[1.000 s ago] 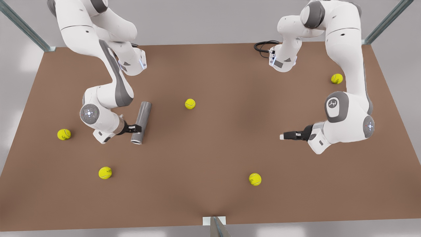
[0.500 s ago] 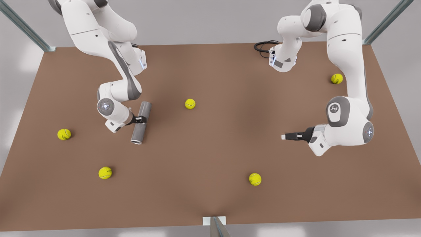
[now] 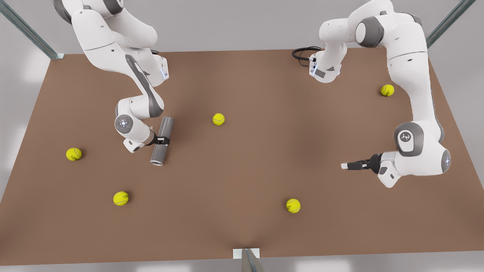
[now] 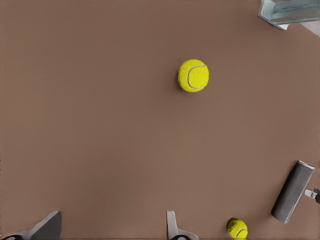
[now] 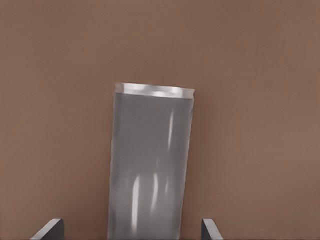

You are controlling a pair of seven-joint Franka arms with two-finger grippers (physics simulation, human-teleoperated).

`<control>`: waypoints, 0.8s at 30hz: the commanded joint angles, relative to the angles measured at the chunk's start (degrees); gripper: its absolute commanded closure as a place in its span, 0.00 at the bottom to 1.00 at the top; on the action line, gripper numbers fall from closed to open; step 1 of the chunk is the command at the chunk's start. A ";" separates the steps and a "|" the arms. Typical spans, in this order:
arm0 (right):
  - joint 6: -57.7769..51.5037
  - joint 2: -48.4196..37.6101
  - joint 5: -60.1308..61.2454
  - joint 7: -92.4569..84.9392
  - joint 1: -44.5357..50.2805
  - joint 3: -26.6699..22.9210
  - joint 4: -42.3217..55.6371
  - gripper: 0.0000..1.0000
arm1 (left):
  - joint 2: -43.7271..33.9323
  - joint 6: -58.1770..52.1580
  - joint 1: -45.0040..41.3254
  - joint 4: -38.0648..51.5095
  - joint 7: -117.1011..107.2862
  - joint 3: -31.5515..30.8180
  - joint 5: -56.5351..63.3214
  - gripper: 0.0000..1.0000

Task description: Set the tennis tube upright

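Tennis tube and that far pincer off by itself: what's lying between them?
Bare table between tennis tube and left pincer, by the front view.

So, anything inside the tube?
Cannot tell. The tube lies flat on the table; its walls hide the inside. The open right gripper straddles it; the left gripper waits open, apart.

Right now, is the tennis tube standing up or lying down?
Lying down. The tennis tube rests lengthwise on the table, between the right gripper's open fingers, its mouth sideways.
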 commanded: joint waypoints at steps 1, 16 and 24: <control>0.00 0.04 0.00 0.02 0.00 0.00 -0.08 0.00 | -0.04 -0.41 0.10 0.16 0.01 -0.03 -1.44 0.00; 3.43 5.31 -0.17 0.28 0.00 -0.70 -0.17 0.00 | -2.50 -5.86 0.80 1.92 0.98 0.06 -3.82 0.00; 4.22 6.37 -0.17 0.28 0.00 -0.79 -0.17 0.00 | -4.96 -6.83 0.71 1.65 0.89 0.15 -0.57 0.00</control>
